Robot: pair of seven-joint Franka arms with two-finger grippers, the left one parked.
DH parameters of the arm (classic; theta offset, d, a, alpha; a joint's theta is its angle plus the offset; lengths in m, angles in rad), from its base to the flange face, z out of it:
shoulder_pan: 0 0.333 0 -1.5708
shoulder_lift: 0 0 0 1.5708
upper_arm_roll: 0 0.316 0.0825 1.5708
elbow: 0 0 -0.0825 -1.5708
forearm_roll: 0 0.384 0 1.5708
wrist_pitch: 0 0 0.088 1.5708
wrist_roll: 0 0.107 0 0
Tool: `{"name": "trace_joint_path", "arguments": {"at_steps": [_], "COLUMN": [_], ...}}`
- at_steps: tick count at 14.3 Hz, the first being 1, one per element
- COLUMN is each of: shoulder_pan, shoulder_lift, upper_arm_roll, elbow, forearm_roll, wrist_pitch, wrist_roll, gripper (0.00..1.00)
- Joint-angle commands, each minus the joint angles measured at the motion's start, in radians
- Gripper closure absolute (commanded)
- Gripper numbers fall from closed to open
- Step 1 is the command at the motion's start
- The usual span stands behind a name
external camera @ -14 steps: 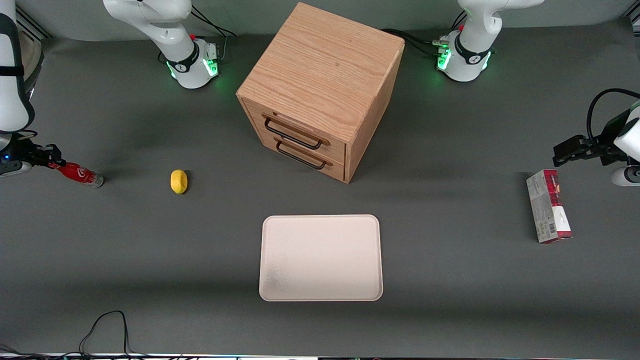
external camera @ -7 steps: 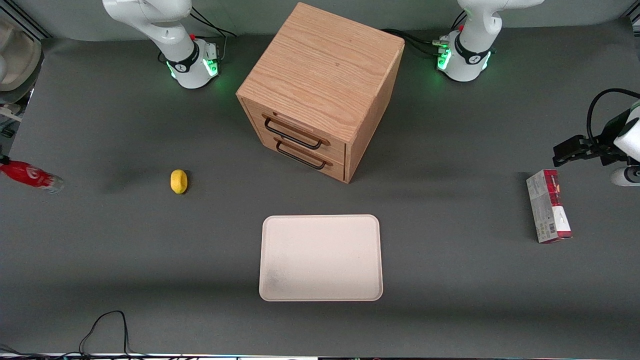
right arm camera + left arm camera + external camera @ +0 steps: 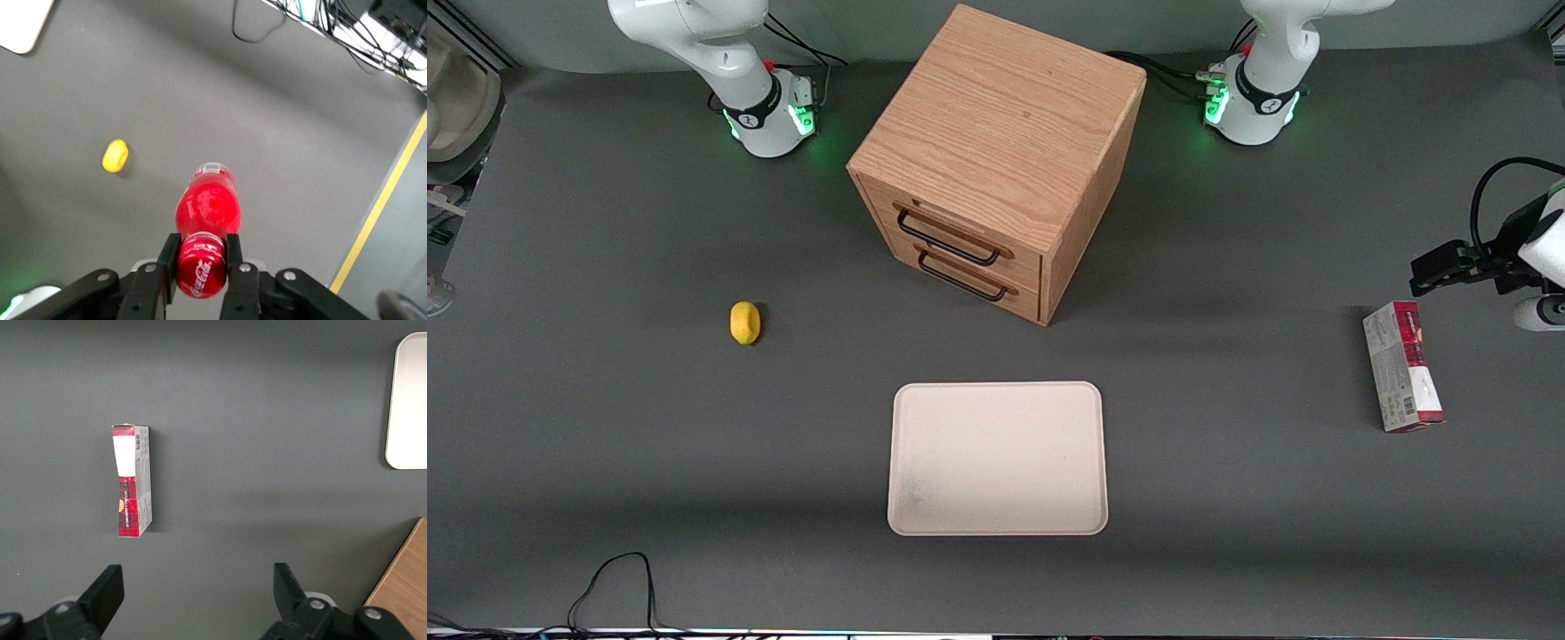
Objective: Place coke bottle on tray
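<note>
gripper [image 3: 201, 267] | off the front view's left edge, above the bench [image 3: 605, 427] | fingers [image 3: 233, 257] pinch the bottle [image 3: 207, 207] at its cap, so it hangs base-down, clear of the lemon [image 3: 115, 155] | tray [image 3: 997, 459] lower centre, bare, awaiting the bottle

Coke bottle [image 3: 207, 220]: small, slim, red, with red cap bearing white script and a clear base. It is clamped at the cap end between the fingers [image 3: 235, 253] of the gripper [image 3: 202, 257], held up off the grey table, base pointing away from the gripper. In the front view only its base shows, at the left edge. Tray [image 3: 998, 458]: flat, cream-white, rectangular, rounded corners, low rim; laid on the table in front of the drawers, nothing on it.
</note>
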Motion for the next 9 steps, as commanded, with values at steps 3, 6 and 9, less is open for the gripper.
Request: {"name": "trace_joint_path", "arguments": {"at_steps": [3, 6, 9], "shoulder_pan": [0.124, 0.12, 0.129], "shoulder_lift": [0.278, 0.367, 0.435], "upper_arm_roll": [0.083, 0.262, 0.439], "elbow": [0.304, 0.39, 0.436], "forearm_roll": [0.03, 0.038, 0.033], "wrist_pitch": [-0.052, -0.054, -0.005], "wrist_roll": [0.198, 0.482, 0.811], "gripper": [1.0, 1.0, 1.0]}}
